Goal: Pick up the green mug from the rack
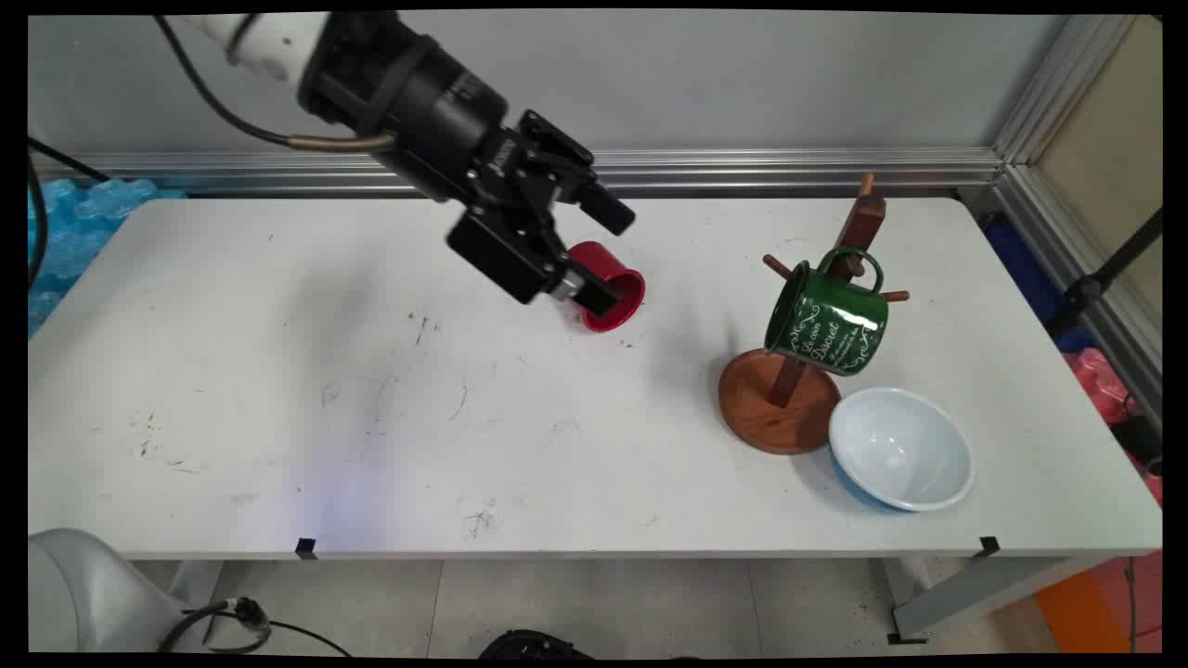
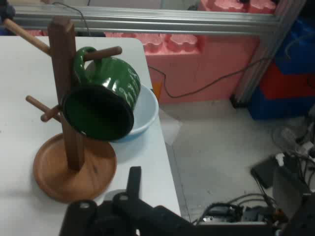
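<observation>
White table [image 1: 278, 390], scuffed, grey wall behind. Centre frame, open gripper [image 1: 594, 255] above red cup [image 1: 613, 288] tipped on its side on the surface. Right of it: wooden mug tree [image 1: 778, 408] with green mug [image 1: 828, 325] hung on a peg; pale blue bowl [image 1: 900, 450] touching its base. Risk: the tilted, rim-held cup may slip out and drop.

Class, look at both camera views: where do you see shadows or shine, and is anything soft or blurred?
Main view: sharp; soft shadows lie beside the mug tree and bowl, and the green mug shows glossy highlights. Hand view: slightly soft overall; the green mug's inside is dark.
</observation>
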